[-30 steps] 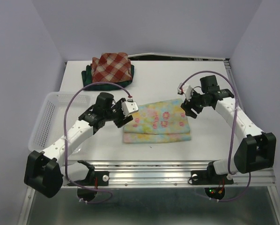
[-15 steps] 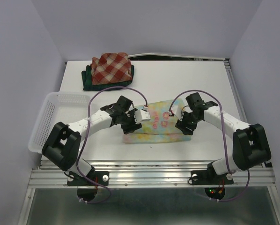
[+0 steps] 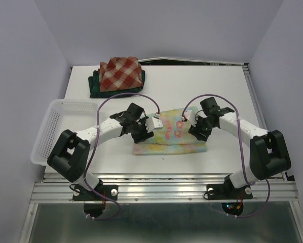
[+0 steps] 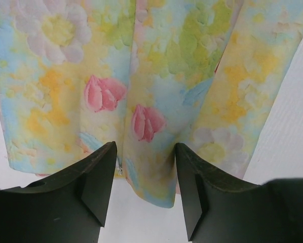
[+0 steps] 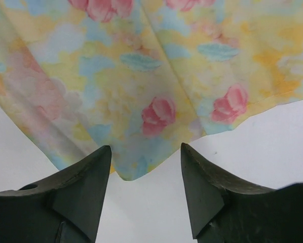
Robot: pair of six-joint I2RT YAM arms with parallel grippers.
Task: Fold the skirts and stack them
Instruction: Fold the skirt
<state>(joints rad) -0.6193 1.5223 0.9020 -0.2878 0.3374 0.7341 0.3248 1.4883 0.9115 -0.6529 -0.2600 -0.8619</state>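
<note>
- The white basket (image 3: pixel 44 132) with little holes in its walls sits at the left edge of the tabletop (image 3: pixel 217 91), close to the near left corner.
- All three skirts lie on the tabletop, outside the basket.
- The pastel skirt (image 3: pixel 173 135) is yellow and blue with pink flowers. It lies folded flat in the middle of the tabletop, a bit closer to the near edge.
- The red-and-cream skirt (image 3: pixel 121 72) lies folded on top of the dark green skirt (image 3: pixel 95 87). This little pile is by the far edge, left of the middle and well apart from the pastel skirt.
- The left hand (image 4: pixel 144 152) is at the left end of the pastel skirt. Its two fingers are apart with a gap between them, and the edge of the cloth lies flat in that gap. It holds nothing.
- The right hand (image 5: pixel 145 149) is at the right end of the same skirt. Its fingers are apart too, and a corner of the cloth points into the gap. It holds nothing.
- I cannot tell if the fingers touch the cloth.
</note>
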